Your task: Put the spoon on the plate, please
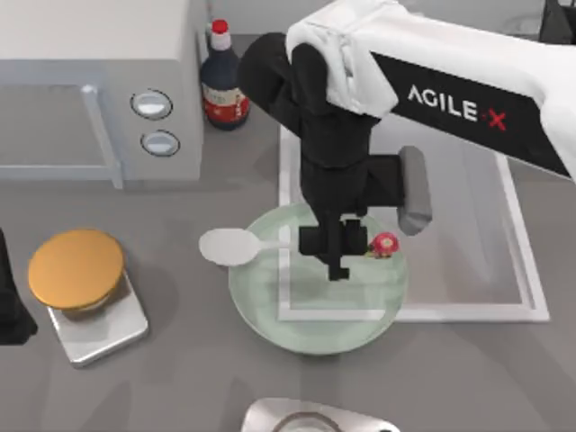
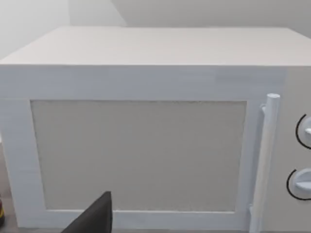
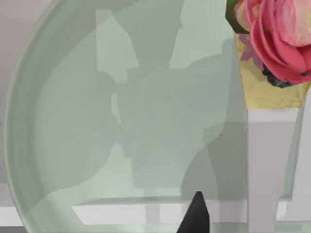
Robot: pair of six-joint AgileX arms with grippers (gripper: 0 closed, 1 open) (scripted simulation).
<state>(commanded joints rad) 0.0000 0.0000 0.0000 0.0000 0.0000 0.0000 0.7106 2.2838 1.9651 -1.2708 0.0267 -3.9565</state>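
Observation:
The pale green plate (image 1: pixel 315 319) sits mid-table, partly over a white-framed mat. The white spoon (image 1: pixel 232 246) is held over it: its oval bowl sticks out past the plate's left rim, and its red knob (image 1: pixel 385 243) is over the plate's right part. My right gripper (image 1: pixel 337 261) holds the handle's middle, hiding that stretch. Close up, the plate (image 3: pixel 73 121) spreads below one dark fingertip (image 3: pixel 196 216). The spoon handle (image 3: pixel 267 165) runs between the fingers, with the knob beyond. The gripper's shadow shows two prongs apart. My left arm (image 1: pixel 11 301) is parked at the left edge.
A white microwave (image 1: pixel 90 99) (image 2: pixel 146 145) fills the back left, with a dark sauce bottle (image 1: pixel 223 85) beside it. An orange disc (image 1: pixel 76 268) rests on a silver scale (image 1: pixel 103 333) at front left. A metal object (image 1: pixel 310 418) sits at the front edge. The white-framed mat (image 1: pixel 517 261) extends right.

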